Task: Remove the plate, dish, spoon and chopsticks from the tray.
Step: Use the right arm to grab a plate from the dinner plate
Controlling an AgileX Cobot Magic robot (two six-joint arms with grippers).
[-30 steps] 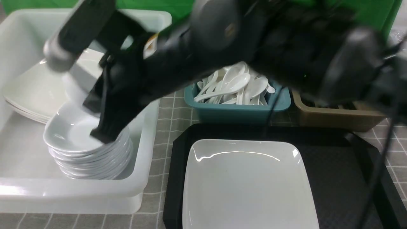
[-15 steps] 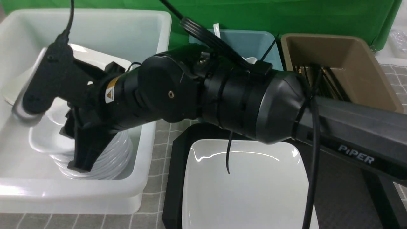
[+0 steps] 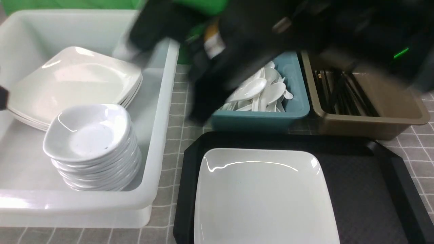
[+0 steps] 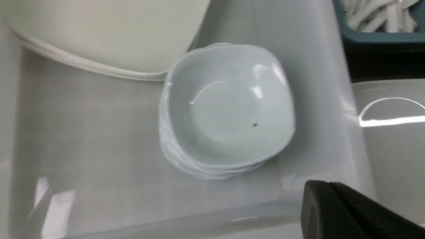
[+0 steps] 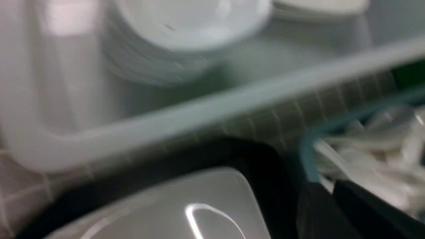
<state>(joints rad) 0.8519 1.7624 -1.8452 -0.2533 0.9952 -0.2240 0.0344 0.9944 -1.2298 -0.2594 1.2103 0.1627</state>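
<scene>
The white square plate point(image 3: 261, 196) lies on the black tray point(image 3: 366, 183), and nothing else is on the tray. A small white dish point(image 3: 86, 134) tops the stack in the white bin point(image 3: 159, 112). My right gripper point(image 3: 200, 108) is a dark blur above the gap between that bin and the teal bin. In the right wrist view it point(image 5: 327, 187) looks shut and empty, over the teal bin's corner. My left gripper point(image 4: 327, 183) is shut and empty above the white bin's near wall, beside the dish stack point(image 4: 225, 109). No single spoon or pair of chopsticks stands apart from the bins' contents.
The teal bin point(image 3: 264, 117) behind the tray holds several white spoons. The brown bin point(image 3: 366, 127) to its right holds black chopsticks. Large square plates point(image 3: 74, 78) are stacked at the back of the white bin. A grey checked cloth covers the table.
My right gripper has let go of the dish on the stack and swung right toward the teal bin. The plate has not moved.
</scene>
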